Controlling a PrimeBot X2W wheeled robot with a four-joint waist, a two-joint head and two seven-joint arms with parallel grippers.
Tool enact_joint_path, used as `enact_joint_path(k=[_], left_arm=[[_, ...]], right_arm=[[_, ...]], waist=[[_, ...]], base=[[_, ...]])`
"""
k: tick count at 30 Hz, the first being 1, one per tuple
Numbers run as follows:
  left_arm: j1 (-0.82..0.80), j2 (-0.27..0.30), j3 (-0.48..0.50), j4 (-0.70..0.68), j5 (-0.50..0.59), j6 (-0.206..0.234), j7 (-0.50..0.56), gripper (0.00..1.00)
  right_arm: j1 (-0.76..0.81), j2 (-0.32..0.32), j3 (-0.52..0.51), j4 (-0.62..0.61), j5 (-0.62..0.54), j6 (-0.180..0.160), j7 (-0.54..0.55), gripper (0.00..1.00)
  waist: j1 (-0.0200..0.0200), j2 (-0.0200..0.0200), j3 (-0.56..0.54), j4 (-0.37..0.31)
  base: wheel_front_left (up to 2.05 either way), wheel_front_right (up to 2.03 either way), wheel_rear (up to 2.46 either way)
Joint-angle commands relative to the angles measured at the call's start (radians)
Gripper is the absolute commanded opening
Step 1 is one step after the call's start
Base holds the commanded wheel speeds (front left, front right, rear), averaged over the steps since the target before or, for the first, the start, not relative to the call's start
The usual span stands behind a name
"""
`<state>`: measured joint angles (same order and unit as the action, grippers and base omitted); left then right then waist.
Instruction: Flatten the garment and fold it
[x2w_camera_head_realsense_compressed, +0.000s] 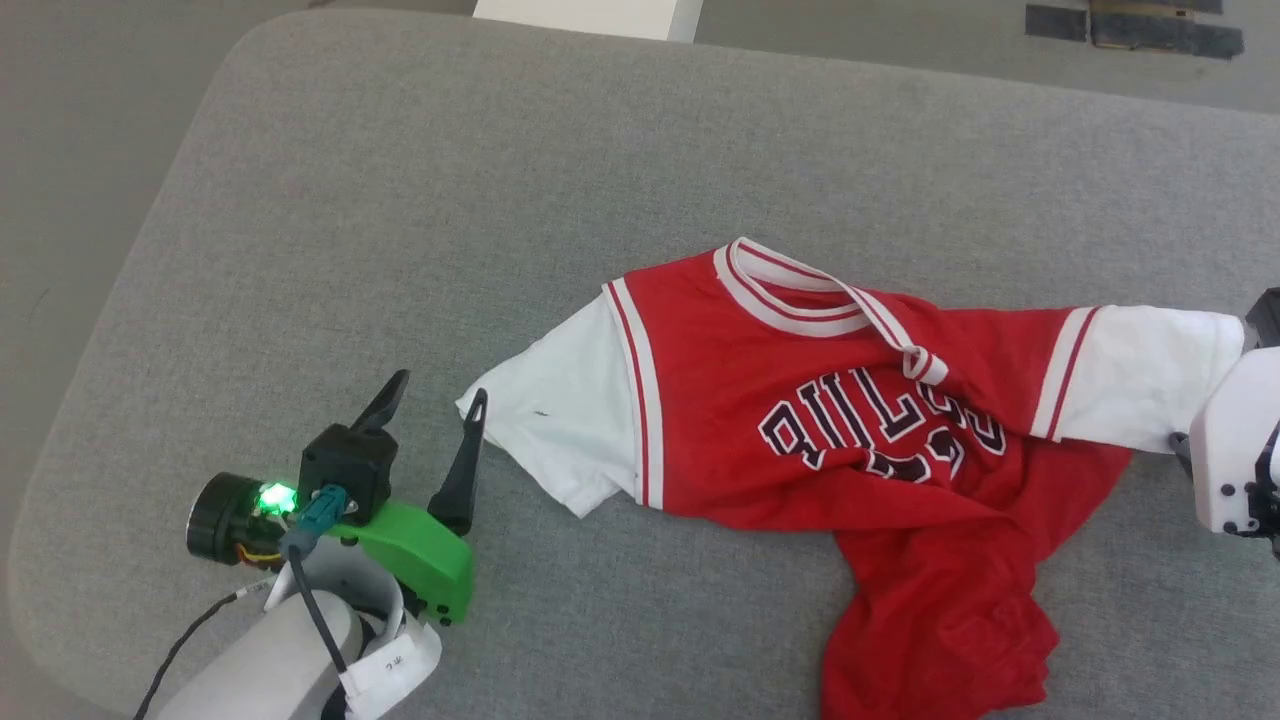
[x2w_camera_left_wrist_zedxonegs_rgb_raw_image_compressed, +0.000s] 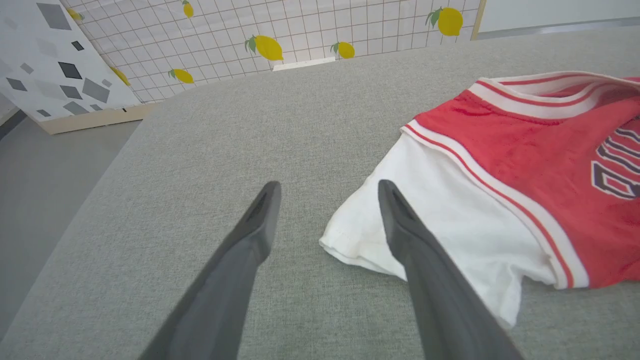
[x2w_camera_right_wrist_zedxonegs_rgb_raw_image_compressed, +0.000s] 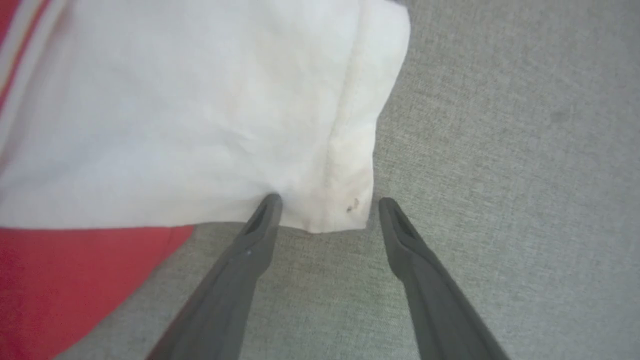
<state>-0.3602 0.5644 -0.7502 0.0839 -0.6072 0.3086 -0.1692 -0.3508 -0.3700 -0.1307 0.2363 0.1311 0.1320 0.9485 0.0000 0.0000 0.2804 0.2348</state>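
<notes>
The red jersey T-shirt (x2w_camera_head_realsense_compressed: 790, 400) lies rumpled on the grey table, collar toward the far side, black lettering partly creased, its lower body bunched toward the near edge. One white sleeve (x2w_camera_head_realsense_compressed: 560, 420) spreads left, the other (x2w_camera_head_realsense_compressed: 1150, 375) right. My left gripper (x2w_camera_head_realsense_compressed: 438, 388) stands open just left of the left sleeve's corner (x2w_camera_left_wrist_zedxonegs_rgb_raw_image_compressed: 350, 240), its right finger at the hem. My right gripper (x2w_camera_right_wrist_zedxonegs_rgb_raw_image_compressed: 327, 202) is open at the right sleeve's lower corner (x2w_camera_right_wrist_zedxonegs_rgb_raw_image_compressed: 340, 210), the cloth between the fingers. In the head view its pale wrist housing (x2w_camera_head_realsense_compressed: 1235, 450) sits at the right edge.
The grey fabric-covered table (x2w_camera_head_realsense_compressed: 500, 180) has a rounded far-left corner, with floor beyond. A tiled wall panel with lemon prints (x2w_camera_left_wrist_zedxonegs_rgb_raw_image_compressed: 270, 45) stands past the table's far edge. Dark tape marks (x2w_camera_head_realsense_compressed: 1130, 25) lie on the floor at top right.
</notes>
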Motion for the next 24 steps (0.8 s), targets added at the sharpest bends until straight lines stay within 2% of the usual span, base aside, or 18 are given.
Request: enact_joint_path(k=[1,6,7,8,12,16,19,24], left_arm=[[-0.025,-0.008,0.001,0.000,-0.004,-0.004,0.001,1.00],[-0.042,-0.015,-0.004,0.005,-0.010,-0.011,0.017,1.00],[-0.046,-0.016,-0.004,0.007,-0.012,-0.012,0.021,1.00],[-0.048,-0.016,-0.005,0.009,-0.013,-0.013,0.024,1.00],[-0.054,-0.010,-0.005,0.020,-0.025,-0.022,0.042,1.00],[-0.062,0.006,-0.015,0.029,-0.047,-0.051,0.090,1.00],[-0.077,0.022,-0.034,0.035,-0.065,-0.079,0.161,1.00],[-0.123,0.047,-0.057,0.053,-0.080,-0.092,0.298,1.00]], right_arm=[[-0.012,-0.005,0.009,0.011,0.003,-0.001,0.007,1.00],[-0.010,-0.014,0.017,0.034,0.002,-0.001,0.008,1.00],[-0.006,-0.013,0.018,0.039,0.004,-0.001,0.009,0.58],[-0.001,-0.013,0.021,0.043,0.006,-0.001,0.008,0.00],[0.021,-0.019,0.028,0.039,0.023,-0.001,-0.004,0.00],[0.054,-0.046,0.033,0.008,0.044,-0.001,-0.017,0.00],[0.081,-0.080,0.045,-0.030,0.068,-0.001,-0.020,0.00],[0.101,-0.105,0.048,-0.094,0.114,-0.001,-0.015,0.00]], waist=[[0.0000,0.0000,0.012,0.007],[0.0000,0.0000,0.030,0.014],[0.0000,0.0000,0.032,0.014],[0.0000,0.0000,0.032,0.014],[0.0000,0.0000,0.020,0.000],[0.0000,0.0000,-0.002,-0.024],[0.0000,0.0000,-0.012,-0.047],[0.0000,0.0000,-0.004,-0.077]], base=[[0.00,0.00,0.00],[0.00,0.00,0.00],[0.00,0.00,0.00],[0.00,0.00,0.00],[0.00,0.00,0.00],[0.00,0.00,0.00],[0.00,0.00,0.00],[0.00,0.00,0.00]])
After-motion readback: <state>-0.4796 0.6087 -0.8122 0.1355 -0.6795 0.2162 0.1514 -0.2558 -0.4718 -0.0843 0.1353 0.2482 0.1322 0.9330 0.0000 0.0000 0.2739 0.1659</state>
